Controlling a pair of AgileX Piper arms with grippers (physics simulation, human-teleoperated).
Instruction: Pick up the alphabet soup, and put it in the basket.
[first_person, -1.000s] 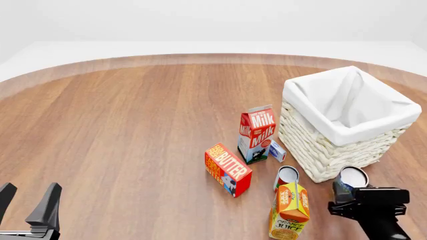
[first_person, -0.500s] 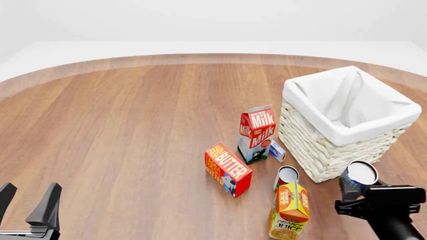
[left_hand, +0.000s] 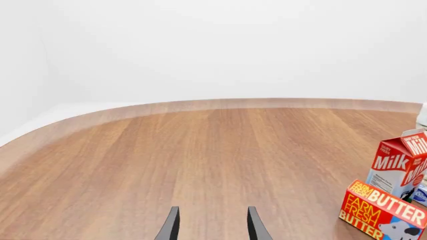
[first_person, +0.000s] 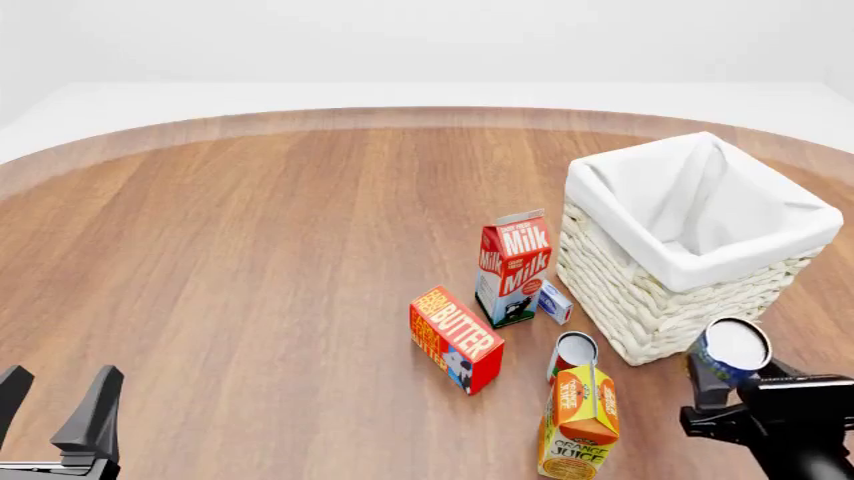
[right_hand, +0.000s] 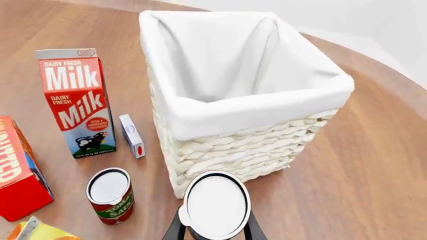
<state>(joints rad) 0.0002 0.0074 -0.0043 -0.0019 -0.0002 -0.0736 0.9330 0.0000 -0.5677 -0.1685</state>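
Note:
The alphabet soup (first_person: 729, 352) is a small can with a blue label and a flat silvery-white top (right_hand: 215, 204), held upright off the table. My right gripper (first_person: 722, 385) is shut on it, just in front of the basket's near corner. The basket (first_person: 641, 305) is a big cream wicker box with white cloth lining (right_hand: 257, 107) folded over its rim, standing at the right. My left gripper (first_person: 54, 410) is open at the table's near left, far from everything; its fingers (left_hand: 172, 226) have nothing between them.
A milk carton (first_person: 514, 265) stands left of the basket with a small white box (first_person: 554, 302) beside it. A butter box (first_person: 457, 338), a red-labelled can (first_person: 573, 356) and an orange juice carton (first_person: 581, 420) stand nearby to the left of my right gripper.
My right gripper has risen and shifted right with the alphabet soup, bringing the can up toward the basket's rim height. The left arm has not moved.

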